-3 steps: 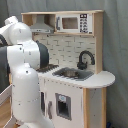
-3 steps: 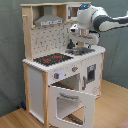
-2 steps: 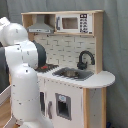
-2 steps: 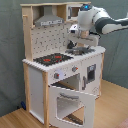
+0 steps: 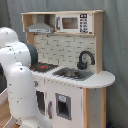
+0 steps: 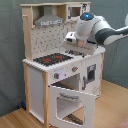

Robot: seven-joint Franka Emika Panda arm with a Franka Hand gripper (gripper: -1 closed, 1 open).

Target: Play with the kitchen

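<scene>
One kitchen [image 6: 55,75], oven door [image 6: 70,102] seemingly open.

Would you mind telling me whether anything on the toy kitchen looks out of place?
Only the oven door on the toy kitchen: in the second exterior view it hangs open, swung sideways and outward. Nothing looks spilled or damaged.

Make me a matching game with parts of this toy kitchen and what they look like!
Things:
1. oven door
2. hob
3. hood
4. tap

Looks:
A. black, curved over the sink
B. grey, up at the top
C. hanging open
D. black with red rings

Pairs: 1-C, 2-D, 3-B, 4-A
</scene>
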